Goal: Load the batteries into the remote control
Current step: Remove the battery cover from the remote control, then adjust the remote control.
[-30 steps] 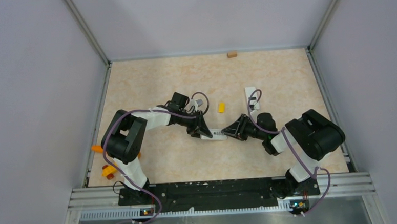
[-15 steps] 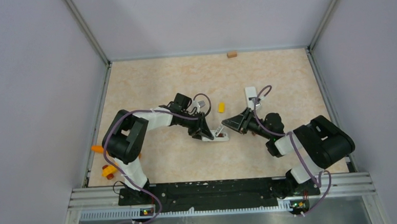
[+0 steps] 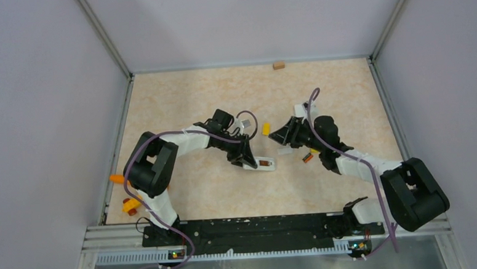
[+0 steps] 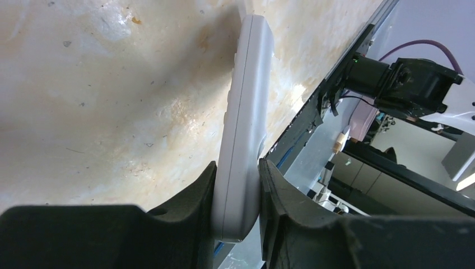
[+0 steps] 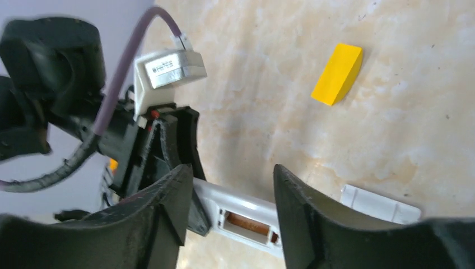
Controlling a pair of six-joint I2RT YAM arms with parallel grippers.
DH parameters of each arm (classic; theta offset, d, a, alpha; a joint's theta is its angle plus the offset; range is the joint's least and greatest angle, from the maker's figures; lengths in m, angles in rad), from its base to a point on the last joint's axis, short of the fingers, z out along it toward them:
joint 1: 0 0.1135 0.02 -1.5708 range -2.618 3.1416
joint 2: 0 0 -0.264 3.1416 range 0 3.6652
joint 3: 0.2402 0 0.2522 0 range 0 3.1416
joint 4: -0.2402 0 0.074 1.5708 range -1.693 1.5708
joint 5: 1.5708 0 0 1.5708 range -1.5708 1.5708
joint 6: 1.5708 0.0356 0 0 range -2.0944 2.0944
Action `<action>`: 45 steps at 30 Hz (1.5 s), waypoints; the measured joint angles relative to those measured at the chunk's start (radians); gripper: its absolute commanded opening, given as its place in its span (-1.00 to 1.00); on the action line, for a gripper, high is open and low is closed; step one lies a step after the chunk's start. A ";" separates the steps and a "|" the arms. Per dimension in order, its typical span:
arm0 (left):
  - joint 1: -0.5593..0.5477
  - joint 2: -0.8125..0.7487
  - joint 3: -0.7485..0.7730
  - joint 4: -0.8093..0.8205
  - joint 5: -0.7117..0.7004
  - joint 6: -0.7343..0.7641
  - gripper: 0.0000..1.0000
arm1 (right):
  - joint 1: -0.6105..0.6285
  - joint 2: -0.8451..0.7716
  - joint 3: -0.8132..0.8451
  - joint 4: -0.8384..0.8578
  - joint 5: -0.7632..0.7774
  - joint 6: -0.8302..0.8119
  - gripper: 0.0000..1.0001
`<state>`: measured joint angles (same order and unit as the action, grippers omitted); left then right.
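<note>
Remote control (image 3: pixel 263 164) is held a little above the middle of the bench (image 3: pixel 185 100), recess facing up, with one brown battery (image 5: pixel 246 224) already inside. Left claw (image 4: pixel 236 171) is clenched on its end. Right claw (image 5: pixel 232 179) hangs released and empty above. An orange-and-black battery (image 3: pixel 308 158) lies near; I judge it is best pinched at its middle while the remote is held steady.

Left end effector (image 3: pixel 244 160) grips the remote control (image 3: pixel 265 164); right end effector (image 3: pixel 276 134) hovers apart.
</note>
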<state>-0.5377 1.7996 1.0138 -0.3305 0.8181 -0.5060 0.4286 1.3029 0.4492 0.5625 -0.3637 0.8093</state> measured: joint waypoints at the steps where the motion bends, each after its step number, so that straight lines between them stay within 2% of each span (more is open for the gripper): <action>1: 0.000 0.000 0.007 -0.013 -0.003 0.011 -1.00 | 0.000 -0.003 0.017 -0.031 -0.002 -0.035 0.26; 4: 0.000 -0.010 0.023 -0.050 -0.013 0.055 -1.00 | 0.000 -0.003 0.038 -0.101 -0.045 -0.151 0.37; 8: -0.007 -0.038 0.070 -0.146 -0.039 0.163 -1.00 | 0.000 -0.013 0.029 -0.160 -0.182 -0.293 0.42; 16: -0.027 -0.117 0.257 -0.343 -0.003 0.496 -1.00 | 0.002 -0.149 -0.002 -0.167 -0.409 -0.414 0.44; 19: -0.044 -0.119 0.327 -0.462 -0.001 0.647 -1.00 | 0.008 -0.151 -0.002 -0.155 -0.441 -0.424 0.44; 24: -0.050 -0.119 0.391 -0.602 0.013 0.801 -1.00 | 0.013 -0.224 -0.002 -0.161 -0.434 -0.433 0.44; 29: -0.066 -0.119 0.428 -0.682 0.061 0.890 -0.99 | 0.014 -0.319 -0.001 -0.139 -0.424 -0.453 0.42; 32: -0.068 -0.119 0.432 -0.704 0.082 0.921 -0.95 | 0.018 -0.295 0.013 -0.150 -0.440 -0.469 0.35; 36: -0.068 -0.120 0.444 -0.721 0.109 0.940 -0.79 | 0.064 -0.230 0.038 -0.174 -0.483 -0.469 0.28; 38: -0.068 -0.124 0.448 -0.721 0.121 0.948 -0.74 | 0.093 -0.218 0.045 -0.181 -0.509 -0.469 0.18; 41: -0.069 -0.135 0.451 -0.737 0.142 0.958 -0.63 | 0.113 -0.213 0.055 -0.190 -0.552 -0.469 -0.16; 42: -0.070 -0.139 0.451 -0.744 0.151 0.962 -0.53 | 0.113 -0.213 0.061 -0.193 -0.559 -0.468 -0.30; 45: -0.072 -0.150 0.454 -0.761 0.173 0.975 0.01 | 0.113 -0.213 0.077 -0.206 -0.568 -0.469 -0.83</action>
<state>-0.6098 1.6497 1.4681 -1.0920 0.9909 0.4690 0.5411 1.0901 0.5266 0.3569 -0.9314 0.3405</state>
